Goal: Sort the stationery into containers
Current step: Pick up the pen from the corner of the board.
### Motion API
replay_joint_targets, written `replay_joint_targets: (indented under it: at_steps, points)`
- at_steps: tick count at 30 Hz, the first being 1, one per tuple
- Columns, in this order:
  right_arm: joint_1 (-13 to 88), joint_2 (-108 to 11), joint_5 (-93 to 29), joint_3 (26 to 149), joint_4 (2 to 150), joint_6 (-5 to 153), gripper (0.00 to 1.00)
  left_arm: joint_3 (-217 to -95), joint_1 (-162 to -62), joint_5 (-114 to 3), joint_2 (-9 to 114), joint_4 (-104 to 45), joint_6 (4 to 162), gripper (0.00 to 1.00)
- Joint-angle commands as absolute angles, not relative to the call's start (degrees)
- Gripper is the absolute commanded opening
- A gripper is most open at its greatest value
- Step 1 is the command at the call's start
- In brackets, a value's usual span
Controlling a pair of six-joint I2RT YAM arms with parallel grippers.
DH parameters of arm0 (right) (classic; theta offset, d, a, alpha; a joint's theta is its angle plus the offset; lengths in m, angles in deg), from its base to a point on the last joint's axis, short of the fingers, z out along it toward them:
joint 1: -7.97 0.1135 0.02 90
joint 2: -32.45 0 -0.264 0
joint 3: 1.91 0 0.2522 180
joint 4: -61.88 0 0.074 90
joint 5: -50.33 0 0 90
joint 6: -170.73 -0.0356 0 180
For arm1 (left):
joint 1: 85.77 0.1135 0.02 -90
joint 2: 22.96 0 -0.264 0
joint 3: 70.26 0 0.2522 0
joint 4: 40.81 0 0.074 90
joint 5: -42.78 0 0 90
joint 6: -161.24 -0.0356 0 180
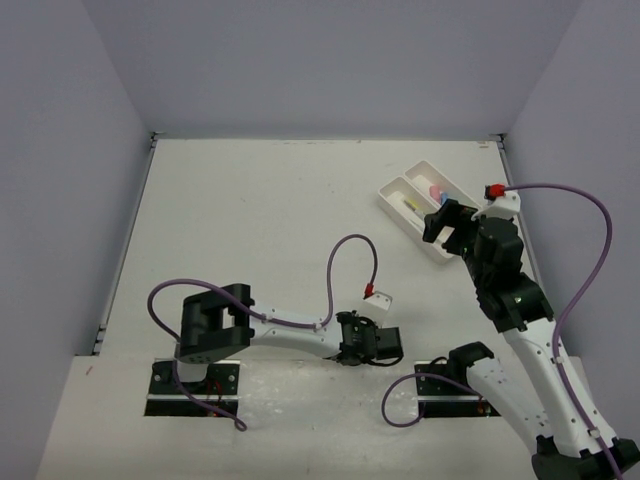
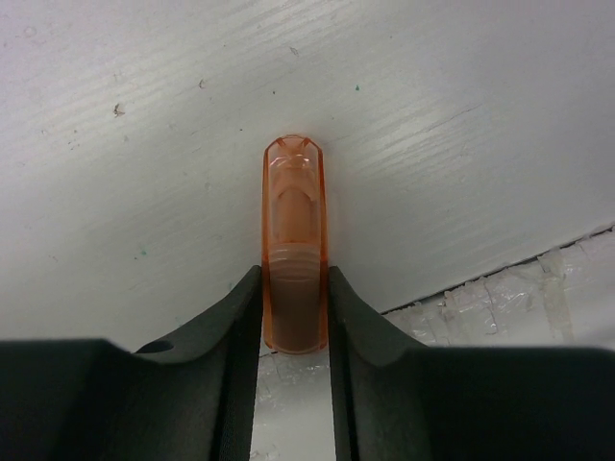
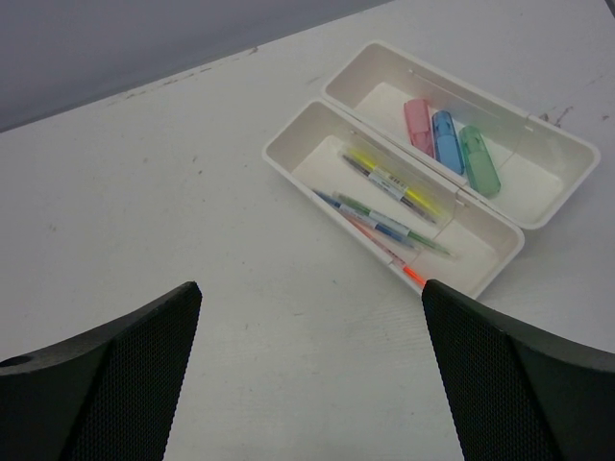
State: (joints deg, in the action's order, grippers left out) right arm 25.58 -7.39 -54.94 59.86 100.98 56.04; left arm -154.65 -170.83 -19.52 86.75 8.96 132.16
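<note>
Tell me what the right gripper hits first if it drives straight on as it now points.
I can't tell. The white tray is in view of the right gripper, fingers open, but depth is unclear, so what comes first stays uncertain.

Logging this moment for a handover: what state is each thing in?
Left gripper: closed on the orange marker.
Orange marker: gripped between the fingers.
Right gripper: open, empty, near the tray.
Tray: upright, both compartments partly filled.
Pens: lying in one compartment.
Pink, blue, green markers: lying in the other.
</note>
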Motion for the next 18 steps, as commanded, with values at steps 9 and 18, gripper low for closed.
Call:
replay_joint_targets:
  at_steps: [9, 18]
  points:
    - [25.4, -7.0, -46.8, 60.2, 98.5, 54.3, 0.99, -148.9, -165.7, -11.4, 75.3, 13.7, 133.3, 0.00]
    - [27.0, -13.2, -16.9, 54.4, 77.4, 38.3, 0.99, -135.3, -157.5, -3.9, 46.2, -3.8, 121.2, 0.00]
